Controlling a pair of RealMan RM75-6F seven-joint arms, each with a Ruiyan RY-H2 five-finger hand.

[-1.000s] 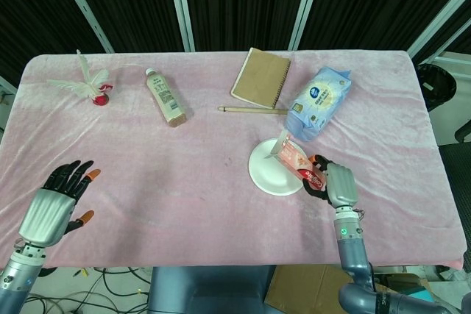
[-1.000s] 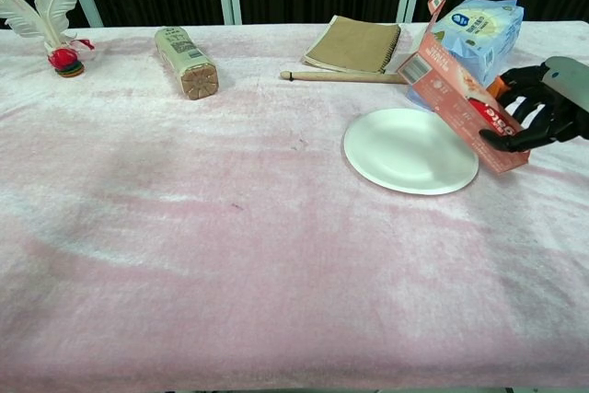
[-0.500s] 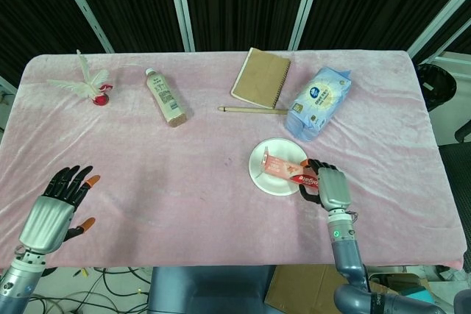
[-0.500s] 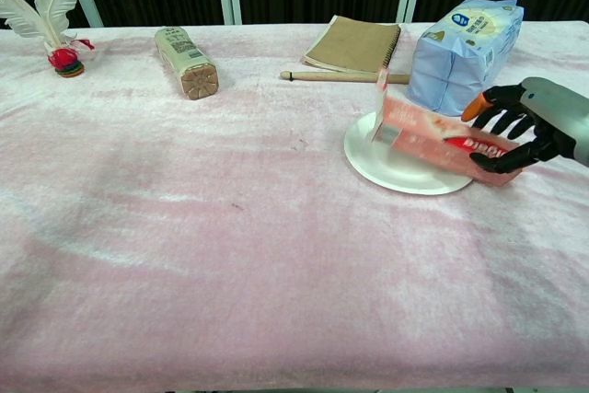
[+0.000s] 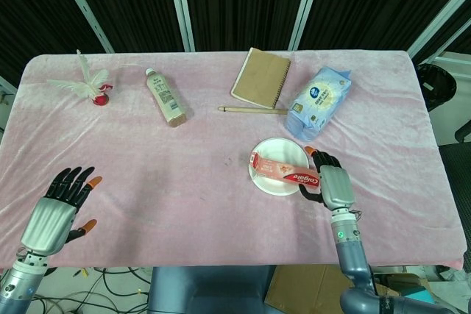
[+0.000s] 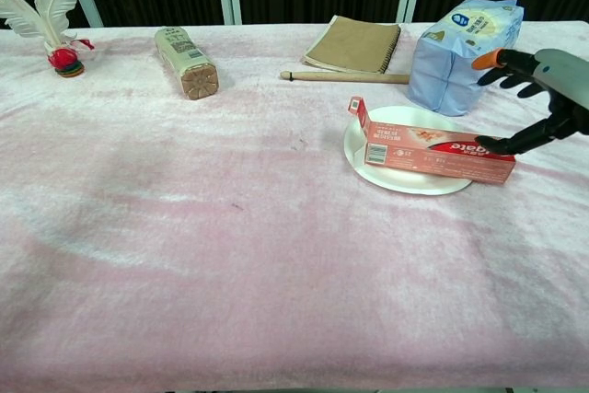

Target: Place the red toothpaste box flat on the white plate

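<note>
The red toothpaste box lies flat across the white plate, its right end sticking out past the rim and its left flap open. My right hand is just right of the box with its fingers spread apart. One lower fingertip still touches the box's right end, while the others are raised off it. My left hand hovers at the near left of the table, fingers spread, holding nothing; only the head view shows it.
A blue packet stands just behind the plate, close to my right hand. Left of that lie a wooden stick and a brown notebook. A bottle and a feather ornament sit at the far left.
The box, held tilted up over the plate's right edge, has been lowered flat onto the plate. My right hand's fingers have opened off it. The left hand has barely shifted.
</note>
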